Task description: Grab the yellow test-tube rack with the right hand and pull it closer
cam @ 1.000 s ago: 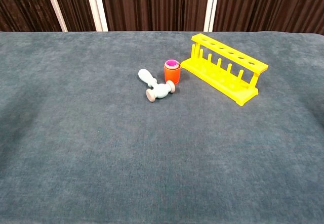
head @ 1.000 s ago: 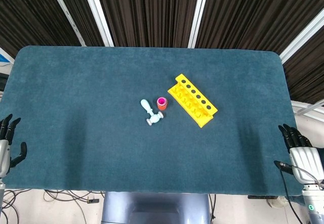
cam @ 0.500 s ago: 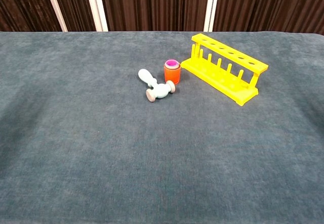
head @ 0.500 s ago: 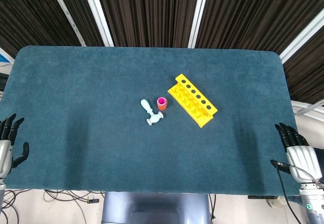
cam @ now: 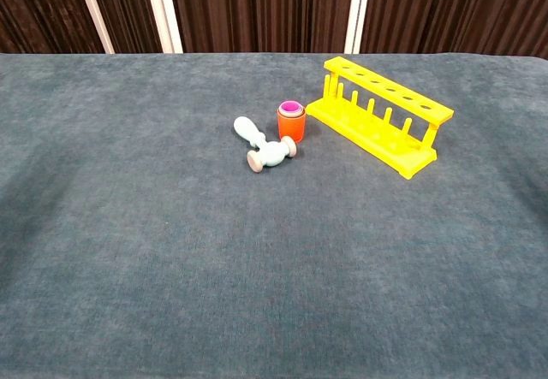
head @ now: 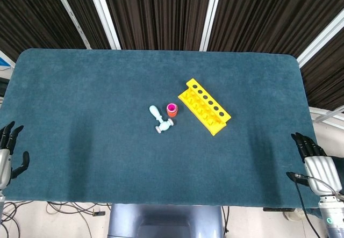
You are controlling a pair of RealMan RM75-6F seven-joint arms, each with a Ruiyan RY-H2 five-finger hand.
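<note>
My right hand (head: 317, 165) in head view: fingers apart, holding nothing, slid slightly left at near-right table edge, so reach not begun. Yellow test-tube rack (head: 204, 106) unmoved, right of centre. Chest view: rack (cam: 381, 114) upright, no hands visible.

A yellow test-tube rack (cam: 383, 123) stands upright on the blue-grey surface (cam: 171, 259) at about one o'clock from the middle, its long side running from ten o'clock towards four o'clock. Just beside its ten-o'clock end, apart from it, stands a small orange cup (cam: 291, 122) with a pink rim. At the cup's seven o'clock lies a pale blue toy hammer (cam: 261, 145), its head close to the cup; dark curtains (cam: 257, 7) hang behind at twelve o'clock
</note>
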